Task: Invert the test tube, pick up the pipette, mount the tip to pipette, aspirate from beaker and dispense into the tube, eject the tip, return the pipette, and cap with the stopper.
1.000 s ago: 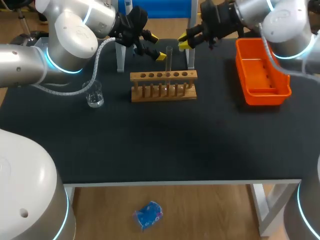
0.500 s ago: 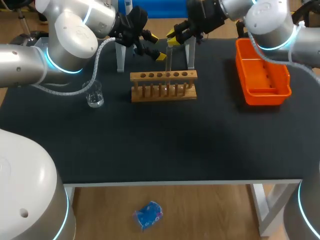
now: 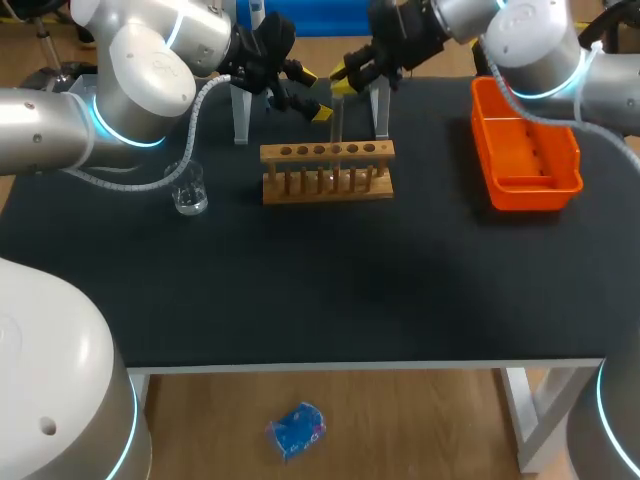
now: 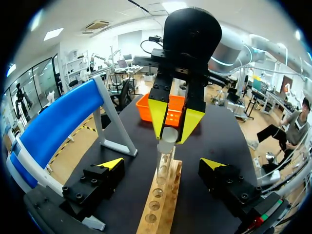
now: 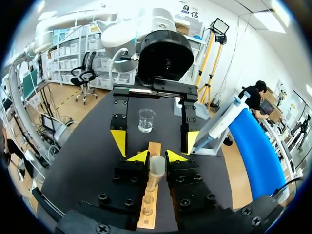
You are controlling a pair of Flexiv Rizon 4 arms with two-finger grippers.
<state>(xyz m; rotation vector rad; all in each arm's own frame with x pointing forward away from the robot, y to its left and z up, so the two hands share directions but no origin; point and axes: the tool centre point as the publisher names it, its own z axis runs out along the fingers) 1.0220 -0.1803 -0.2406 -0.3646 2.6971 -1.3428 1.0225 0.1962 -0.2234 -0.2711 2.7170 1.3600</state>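
Note:
A clear test tube [image 3: 337, 125] stands upright in the wooden rack [image 3: 327, 172]. My right gripper [image 3: 350, 75] is right over the tube's mouth, shut on a small whitish stopper [image 4: 167, 134] that sits at the top of the tube [image 4: 163, 168]. In the right wrist view the stopper [image 5: 157, 165] is pinched between the fingers of my right gripper [image 5: 156, 157]. My left gripper [image 3: 313, 93] is open just left of the tube, its fingertips [image 4: 112, 163] well apart on either side and not touching it. A glass beaker [image 3: 188, 188] stands left of the rack.
An orange tray [image 3: 525, 145] lies at the right of the table. The blue-topped stand [image 3: 240, 110] rises behind the rack, close to both grippers. The dark table surface [image 3: 330, 280] stretches in front of the rack.
My right gripper has moved left with the stopper, from beside the tube to directly over its mouth. The left arm has kept still.

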